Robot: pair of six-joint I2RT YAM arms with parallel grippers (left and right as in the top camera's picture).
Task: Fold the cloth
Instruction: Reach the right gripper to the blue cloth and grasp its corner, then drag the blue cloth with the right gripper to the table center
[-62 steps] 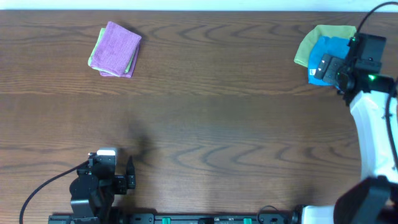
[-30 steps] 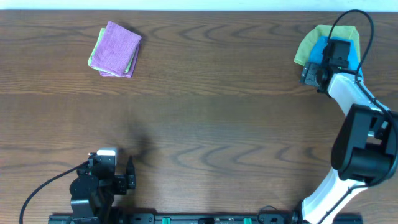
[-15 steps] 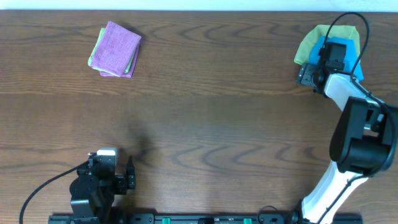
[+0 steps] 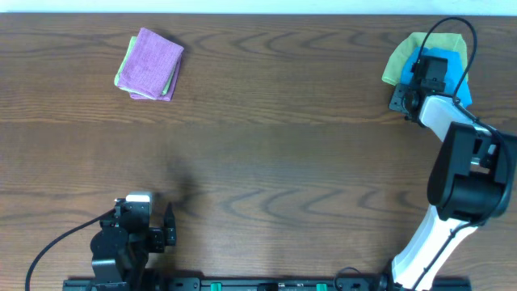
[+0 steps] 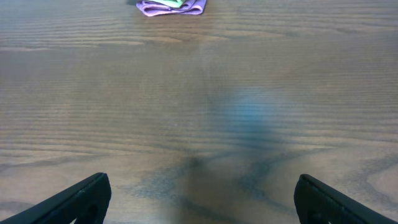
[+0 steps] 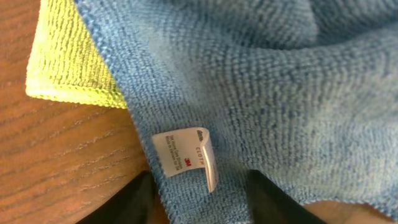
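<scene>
The sky-blue cloth (image 4: 462, 74) lies crumpled at the table's far right, on top of a lime-green cloth (image 4: 396, 65). My right gripper (image 4: 430, 69) is down on it. In the right wrist view the cloth (image 6: 280, 93) fills the frame, and its white tag (image 6: 186, 152) sits at the near corner. My right gripper (image 6: 199, 202) straddles that tagged corner, its dark fingers (image 6: 134, 199) apart with the cloth lying flat between them. My left gripper (image 4: 170, 226) rests at the near left edge, wide open (image 5: 202, 199) over bare wood.
A folded purple cloth (image 4: 152, 63) with a green one under it lies at the far left, also visible as the purple cloth (image 5: 171, 6) in the left wrist view. The lime-green cloth (image 6: 68, 62) sticks out left of the blue one. The table's right edge is close to the cloths.
The right arm has swung from the right side in over the blue cloth and settled low on it. The left arm has not moved.
</scene>
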